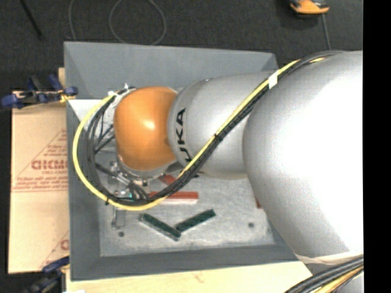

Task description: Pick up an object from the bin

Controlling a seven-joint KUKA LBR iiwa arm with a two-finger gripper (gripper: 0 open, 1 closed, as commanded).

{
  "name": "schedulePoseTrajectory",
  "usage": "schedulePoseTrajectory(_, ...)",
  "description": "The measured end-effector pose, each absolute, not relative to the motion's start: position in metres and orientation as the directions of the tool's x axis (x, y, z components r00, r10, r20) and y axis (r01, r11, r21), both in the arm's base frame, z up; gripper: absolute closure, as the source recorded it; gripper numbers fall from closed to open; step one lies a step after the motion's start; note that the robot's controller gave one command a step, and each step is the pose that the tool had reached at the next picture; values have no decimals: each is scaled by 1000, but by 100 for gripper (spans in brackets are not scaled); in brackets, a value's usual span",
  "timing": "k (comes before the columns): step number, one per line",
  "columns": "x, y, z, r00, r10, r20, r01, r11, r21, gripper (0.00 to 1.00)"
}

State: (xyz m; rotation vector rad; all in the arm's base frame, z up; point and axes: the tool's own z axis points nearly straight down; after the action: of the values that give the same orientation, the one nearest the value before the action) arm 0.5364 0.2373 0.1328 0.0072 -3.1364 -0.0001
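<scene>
At the bin's (84, 237) nine o'clock side, our gripper (126, 187) hangs under the orange cover (143, 127); we cannot tell how open it is or whether it has hold of anything. Nearest, toward six o'clock, lie green strips (178, 223) and a red stick (183, 196); we should centre squarely over one before closing.

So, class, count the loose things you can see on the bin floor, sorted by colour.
Dark green flat strips: 2
Red flat strips: 3
Total: 5 in sight; the arm covers much of the bin.
</scene>
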Motion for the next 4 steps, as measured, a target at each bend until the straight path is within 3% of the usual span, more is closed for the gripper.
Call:
schedulePoseTrajectory(1,544,162,66,-1000,-21,3,-21,1000,-5,0)
schedulePoseTrajectory(2,483,68,71,-1000,13,-8,13,1000,-1,0)
schedulePoseTrajectory(3,482,73,70,-1000,10,-3,10,1000,2,100)
schedulePoseTrajectory(4,484,73,71,-1000,13,-8,13,1000,2,0)
